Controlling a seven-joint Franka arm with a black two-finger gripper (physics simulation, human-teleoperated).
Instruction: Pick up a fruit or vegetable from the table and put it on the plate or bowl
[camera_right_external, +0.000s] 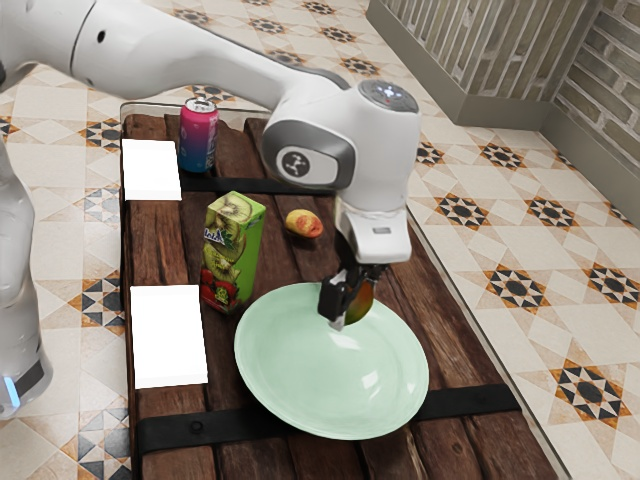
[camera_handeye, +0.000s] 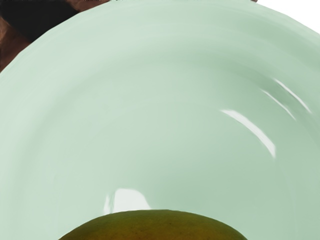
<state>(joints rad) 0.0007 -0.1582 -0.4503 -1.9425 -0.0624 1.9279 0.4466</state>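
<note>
Two fruits are showing on the dark wooden worktop (camera_right_external: 290, 262), and one of them is sitting between the black fingers (camera_right_external: 333, 300). The fingers are closing on this green-and-orange fruit (camera_right_external: 364, 302) from both sides, standing only as far apart as the fruit is wide. They are holding it over the pale green plate (camera_right_external: 330, 385), inside the rim on the side nearer the arm. Whether the fruit is touching the plate's surface I cannot tell. In the wrist view the same fruit (camera_handeye: 150, 227) is appearing just under the hand, with the plate's glossy green basin (camera_handeye: 150, 100) spreading below it.

The second fruit (camera_right_external: 303, 223), red and yellow, is lying on the worktop beyond the plate, apart from it. A kiwi juice carton (camera_right_external: 230, 250) is standing upright just beside the plate's rim, toward the exterior view's left. A pink-and-blue can (camera_right_external: 198, 135) is standing upright at the worktop's far end. Two white blocks (camera_right_external: 167, 335) are lying along the edge at the exterior view's left, one near the can and one near the carton.
</note>
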